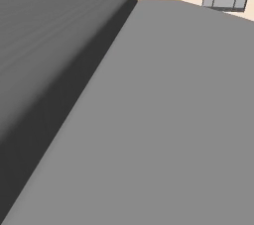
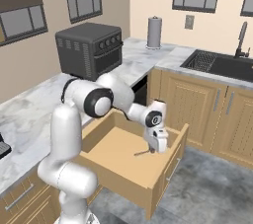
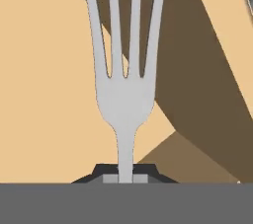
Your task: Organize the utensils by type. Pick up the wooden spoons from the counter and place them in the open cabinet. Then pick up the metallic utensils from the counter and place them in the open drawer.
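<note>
over the open drawer (image 2: 163, 161), the gripper (image 2: 151, 150) points down, clamping the fork (image 3: 124, 90).

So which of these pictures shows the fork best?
The hand view: the fork is close up, tines plain, handle pinched in the end effector. The right base view shows it tiny over the open drawer. The left base view adds nothing.

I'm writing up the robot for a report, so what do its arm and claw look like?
The arm is glossy white, built of rounded tubular segments with dark grey round caps at the joints. The claw is a small white block ending in two short dark finger tips. No cables or markings are visible.
</note>
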You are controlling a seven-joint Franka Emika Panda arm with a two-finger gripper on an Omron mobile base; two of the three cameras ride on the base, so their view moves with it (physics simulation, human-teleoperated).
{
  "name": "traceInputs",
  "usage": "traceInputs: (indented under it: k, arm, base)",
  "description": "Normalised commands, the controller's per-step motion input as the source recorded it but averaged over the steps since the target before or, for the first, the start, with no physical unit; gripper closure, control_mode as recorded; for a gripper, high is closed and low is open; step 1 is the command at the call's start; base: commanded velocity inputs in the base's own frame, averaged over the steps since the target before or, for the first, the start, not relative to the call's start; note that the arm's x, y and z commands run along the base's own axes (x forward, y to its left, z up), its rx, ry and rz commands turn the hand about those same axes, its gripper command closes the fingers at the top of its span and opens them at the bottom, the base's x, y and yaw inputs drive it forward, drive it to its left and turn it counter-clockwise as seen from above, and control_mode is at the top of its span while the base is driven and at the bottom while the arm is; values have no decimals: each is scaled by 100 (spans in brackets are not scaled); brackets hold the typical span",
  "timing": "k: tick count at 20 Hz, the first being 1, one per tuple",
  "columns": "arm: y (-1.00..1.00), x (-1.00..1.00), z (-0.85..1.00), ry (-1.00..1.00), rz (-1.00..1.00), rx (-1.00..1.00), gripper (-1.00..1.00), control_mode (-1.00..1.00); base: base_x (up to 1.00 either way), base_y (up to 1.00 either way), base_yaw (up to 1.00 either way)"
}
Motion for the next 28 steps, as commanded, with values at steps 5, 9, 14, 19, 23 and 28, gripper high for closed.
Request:
traceInputs:
  k: [5, 9, 14, 19, 23, 28]
  arm:
    - [73, -48, 18, -77, 0, 1, 100, -100]
    - [25, -4, 57, -35, 0, 0, 100, -100]
    - [-2, 4, 53, -4, 0, 0, 100, -100]
    - [-11, 22, 24, 2, 0, 0, 100, -100]
    - [-9, 25, -2, 1, 0, 0, 100, -100]
    - [-16, 27, -23, 3, 0, 0, 100, -100]
  base:
    - [0, 0, 0]
    - [0, 0, 0]
    - [0, 0, 0]
    - [0, 0, 0]
    - [0, 0, 0]
    - [0, 0, 0]
